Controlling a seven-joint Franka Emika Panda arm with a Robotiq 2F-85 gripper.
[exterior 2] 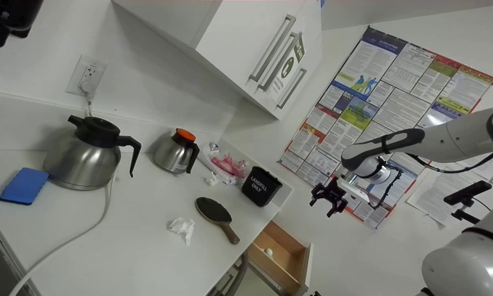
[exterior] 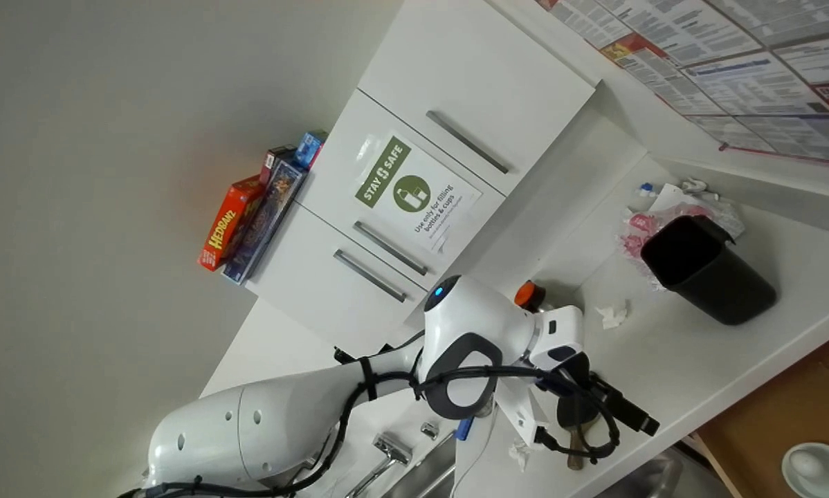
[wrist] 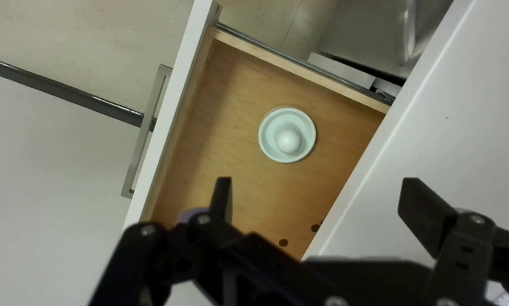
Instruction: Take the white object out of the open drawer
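The white object is a round, shallow dish-like piece with a ball-shaped knob in its middle. It lies on the bottom of the open drawer in the wrist view, where the white object shows whole. In both exterior views the white object also shows in the drawer. My gripper is open with nothing between its fingers. It hangs above the drawer and the counter edge, well apart from the white object. In an exterior view the gripper is in the air above the drawer's level.
The white counter edge overhangs the drawer's inner end. A black bin, a dark paddle, crumpled paper and two steel carafes stand or lie on the counter. A drawer handle sticks out in front.
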